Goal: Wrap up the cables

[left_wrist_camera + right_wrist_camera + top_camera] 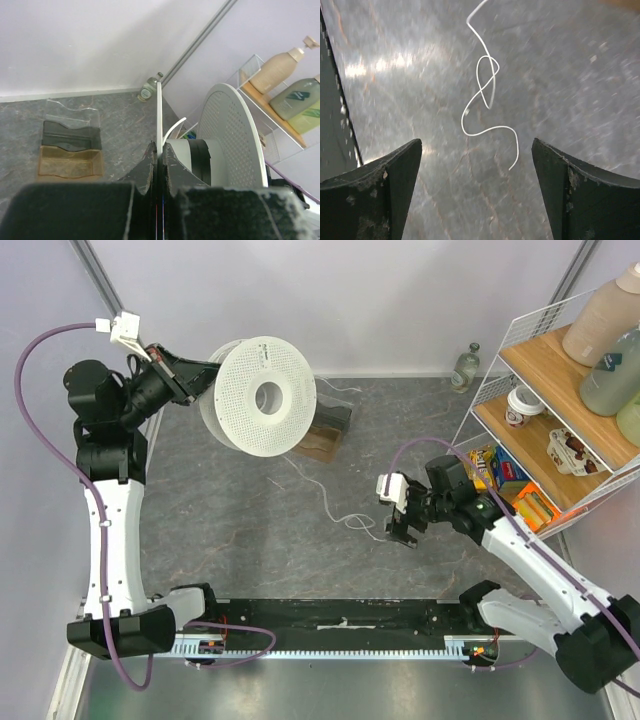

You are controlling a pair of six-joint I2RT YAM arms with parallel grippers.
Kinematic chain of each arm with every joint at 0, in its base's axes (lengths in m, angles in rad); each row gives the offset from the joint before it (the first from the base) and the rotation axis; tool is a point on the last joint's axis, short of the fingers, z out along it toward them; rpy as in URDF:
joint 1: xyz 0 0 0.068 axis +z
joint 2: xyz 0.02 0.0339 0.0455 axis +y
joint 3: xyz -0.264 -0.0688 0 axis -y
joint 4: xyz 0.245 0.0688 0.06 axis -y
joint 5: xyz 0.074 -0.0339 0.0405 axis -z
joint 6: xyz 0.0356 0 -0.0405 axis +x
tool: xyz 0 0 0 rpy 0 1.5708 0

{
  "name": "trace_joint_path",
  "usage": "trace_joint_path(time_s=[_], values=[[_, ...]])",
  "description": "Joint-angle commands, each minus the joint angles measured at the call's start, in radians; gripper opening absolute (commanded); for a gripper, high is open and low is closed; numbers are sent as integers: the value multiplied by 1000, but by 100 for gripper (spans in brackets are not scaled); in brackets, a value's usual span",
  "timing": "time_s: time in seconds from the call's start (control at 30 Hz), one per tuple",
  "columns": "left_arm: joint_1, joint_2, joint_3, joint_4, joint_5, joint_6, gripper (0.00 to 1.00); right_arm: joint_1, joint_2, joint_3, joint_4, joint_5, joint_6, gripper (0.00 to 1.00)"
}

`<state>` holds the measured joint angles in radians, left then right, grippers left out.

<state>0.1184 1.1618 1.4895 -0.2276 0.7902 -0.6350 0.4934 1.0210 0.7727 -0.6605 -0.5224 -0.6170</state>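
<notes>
- The cable point(329, 505) is a thin white wire. In the top view it runs from below the spool point(285, 370), in the upper middle of the frame, down and to the right over the grey tabletop point(230, 510), and it ends in small curls just left of the right claw point(400, 530).
- In the right wrist view the right claw point(475, 145) stands wide with nothing between its fingers. The free end of the cable point(490, 128) lies on the tabletop below the gap, slightly right of the middle.
- The long axis of this end goes from the top centre of that frame down to the lower centre, so it crosses the line between the two fingers. I judge that a straight descent and a closing would catch it.
- The left claw point(190, 380) is in the upper left of the top view. In the left wrist view the left claw point(160, 155) is pressed tight on the thin edge of one flange of the spool point(235, 135), which it holds up in the air.
- The right arm is clearly nearer to the free end. The left arm is well apart from it and busy with the spool.
- Count: one cable, one spool, two claws.
- I also count one small bottle point(465, 365) at the far wall and one wire shelf point(545, 370) at the right edge of the frame.
</notes>
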Motion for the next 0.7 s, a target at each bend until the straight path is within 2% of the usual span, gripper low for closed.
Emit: trace_joint_path(time_s=[0.0, 0.1, 0.23, 0.53, 0.67], values=[[4, -54, 14, 117, 84, -120, 2, -3, -104, -22, 348, -91, 190, 98], [4, -60, 14, 149, 107, -158, 2, 8, -114, -70, 608, -114, 347, 98], [4, -67, 21, 185, 115, -201, 2, 71, 0, -70, 856, -87, 522, 98], [4, -62, 41, 224, 104, -259, 2, 224, 247, -90, 1128, 13, 709, 98], [4, -60, 41, 224, 103, -276, 2, 286, 304, -131, 1211, 47, 680, 98]])
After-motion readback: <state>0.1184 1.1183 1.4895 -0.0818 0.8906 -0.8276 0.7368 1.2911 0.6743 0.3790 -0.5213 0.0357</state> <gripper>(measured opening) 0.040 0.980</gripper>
